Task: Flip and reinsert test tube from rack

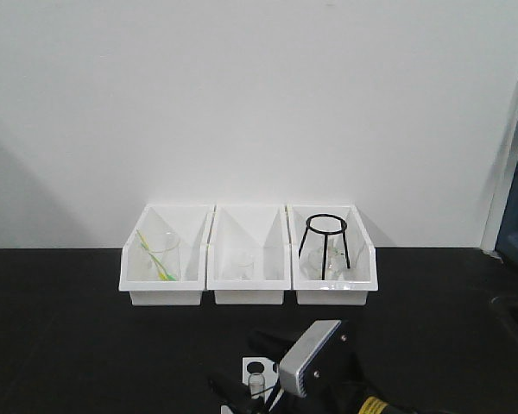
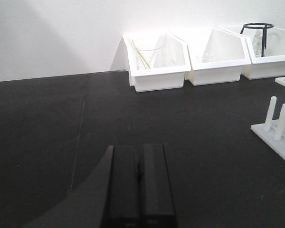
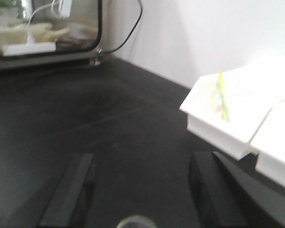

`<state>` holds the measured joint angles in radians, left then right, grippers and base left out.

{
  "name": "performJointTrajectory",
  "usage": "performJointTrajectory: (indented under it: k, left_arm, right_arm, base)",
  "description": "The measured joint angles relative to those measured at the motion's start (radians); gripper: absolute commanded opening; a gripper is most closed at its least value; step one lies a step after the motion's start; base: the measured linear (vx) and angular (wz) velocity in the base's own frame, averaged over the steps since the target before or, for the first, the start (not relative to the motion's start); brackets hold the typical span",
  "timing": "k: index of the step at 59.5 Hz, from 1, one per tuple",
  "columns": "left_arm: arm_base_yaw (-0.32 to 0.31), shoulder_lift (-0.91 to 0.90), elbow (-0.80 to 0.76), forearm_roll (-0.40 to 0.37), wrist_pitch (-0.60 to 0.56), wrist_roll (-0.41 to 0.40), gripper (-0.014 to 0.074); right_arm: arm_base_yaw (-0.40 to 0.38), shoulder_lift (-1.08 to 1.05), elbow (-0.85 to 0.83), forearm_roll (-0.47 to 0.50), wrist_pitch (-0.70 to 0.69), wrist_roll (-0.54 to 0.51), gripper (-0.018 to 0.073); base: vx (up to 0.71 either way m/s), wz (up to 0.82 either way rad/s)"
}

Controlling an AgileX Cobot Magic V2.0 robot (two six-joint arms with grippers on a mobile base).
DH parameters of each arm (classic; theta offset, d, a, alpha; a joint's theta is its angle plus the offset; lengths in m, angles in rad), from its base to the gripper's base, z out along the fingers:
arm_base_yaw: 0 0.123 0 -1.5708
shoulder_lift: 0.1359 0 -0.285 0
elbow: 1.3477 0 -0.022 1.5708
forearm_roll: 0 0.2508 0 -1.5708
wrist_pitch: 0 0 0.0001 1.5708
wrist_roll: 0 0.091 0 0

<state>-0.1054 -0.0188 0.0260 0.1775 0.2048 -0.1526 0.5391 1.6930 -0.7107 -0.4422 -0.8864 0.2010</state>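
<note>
The white rack point(image 2: 281, 127) shows at the right edge of the left wrist view, with short upright pegs. In the front view only a corner of the rack point(image 1: 252, 366) shows, with a clear test tube point(image 1: 257, 378) standing upright in it. My right gripper point(image 3: 142, 159) is open wide, its fingers point(image 3: 69, 190) spread to either side. The test tube's round rim point(image 3: 135, 222) lies between them at the bottom edge, touching neither. My left gripper point(image 2: 140, 152) is shut with nothing in it, low over the black table and left of the rack.
Three white open-front bins point(image 1: 249, 293) stand in a row at the back wall. The left one holds a beaker with yellow-green sticks point(image 1: 155, 256), the right one a black ring stand point(image 1: 325, 237). A glass-fronted box point(image 3: 47, 28) sits far off in the right wrist view.
</note>
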Motion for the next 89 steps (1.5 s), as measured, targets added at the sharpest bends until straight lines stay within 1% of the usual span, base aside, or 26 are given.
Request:
performJointTrajectory:
  k: [6,10,15,16,18,19,21,26,31,38,48,55,64,77,79,82,83,84,87,88,89]
  left_arm:
    - [0.000,0.000,0.000,0.000,0.000,0.000,-0.0006]
    - [0.000,0.000,0.000,0.000,0.000,0.000,-0.0006]
    - [0.000,0.000,0.000,0.000,0.000,0.000,-0.0006]
    - [0.000,0.000,0.000,0.000,0.000,0.000,-0.0006]
    - [0.000,0.000,0.000,0.000,0.000,0.000,-0.0006]
    - [0.000,0.000,0.000,0.000,0.000,0.000,-0.0006]
    - [0.000,0.000,0.000,0.000,0.000,0.000,-0.0006]
    - [0.000,0.000,0.000,0.000,0.000,0.000,-0.0006]
    - [0.000,0.000,0.000,0.000,0.000,0.000,-0.0006]
    - [0.000,0.000,0.000,0.000,0.000,0.000,-0.0006]
    - [0.000,0.000,0.000,0.000,0.000,0.000,-0.0006]
    - [0.000,0.000,0.000,0.000,0.000,0.000,-0.0006]
    - [0.000,0.000,0.000,0.000,0.000,0.000,-0.0006]
    - [0.000,0.000,0.000,0.000,0.000,0.000,-0.0006]
    - [0.000,0.000,0.000,0.000,0.000,0.000,-0.0006]
    - [0.000,0.000,0.000,0.000,0.000,0.000,-0.0006]
    - [0.000,0.000,0.000,0.000,0.000,0.000,-0.0006]
    - [0.000,0.000,0.000,0.000,0.000,0.000,-0.0006]
    - [0.000,0.000,0.000,0.000,0.000,0.000,-0.0006]
    - [0.000,0.000,0.000,0.000,0.000,0.000,-0.0006]
    - [0.000,0.000,0.000,0.000,0.000,0.000,-0.0006]
  right_arm:
    - [0.000,-0.079,0.000,0.039,0.031,0.000,0.0481]
    - [0.000,-0.151,0.000,0.064,0.087,0.000,0.0409]
    - [0.000,-0.251,0.000,0.088,0.212,0.000,0.0226]
    - [0.000,-0.278,0.000,0.093,0.236,0.000,0.0174]
    - [0.000,-0.314,0.000,0.099,0.300,0.000,0.0102]
    - [0.000,-0.341,0.000,0.101,0.337,0.000,0.0048]
    - [0.000,-0.387,0.003,0.107,0.399,0.000,-0.0018]
    - [0.000,-0.506,0.025,0.116,0.528,0.010,-0.0016]
    - [0.000,-0.621,0.077,0.120,0.595,0.033,-0.0013]
    - [0.000,-0.796,0.185,0.121,0.646,0.078,-0.0013]
    - [0.000,-1.046,0.327,0.121,0.739,0.093,-0.0013]
    - [0.000,-1.169,0.395,0.121,0.763,0.094,-0.0013]
    - [0.000,-1.255,0.452,0.122,0.766,0.096,-0.0013]
    - [-0.005,-1.288,0.492,0.124,0.789,0.084,-0.0013]
    - [-0.013,-1.298,0.504,0.130,0.790,0.064,-0.0013]
    - [-0.046,-1.325,0.529,0.157,0.790,0.030,-0.0013]
    - [-0.075,-1.344,0.542,0.173,0.790,0.023,-0.0013]
    - [-0.083,-1.349,0.552,0.186,0.790,0.013,-0.0013]
    - [-0.147,-1.388,0.590,0.234,0.791,-0.002,-0.0013]
    - [-0.188,-1.411,0.614,0.258,0.794,-0.007,-0.0013]
    - [-0.208,-1.423,0.620,0.263,0.795,-0.009,-0.0013]
  base:
    - [0.00,0.00]
    - [0.00,0.00]
    - [0.00,0.00]
    - [0.00,0.00]
    - [0.00,0.00]
    - [0.00,0.00]
    - [0.00,0.00]
    - [0.00,0.00]
    - [0.00,0.00]
    - [0.00,0.00]
    - [0.00,0.00]
    - [0.00,0.00]
    - [0.00,0.00]
    - [0.00,0.00]
    - [0.00,0.00]
    - [0.00,0.00]
    - [0.00,0.00]
    - [0.00,0.00]
    - [0.00,0.00]
    - [0.00,0.00]
    - [0.00,0.00]
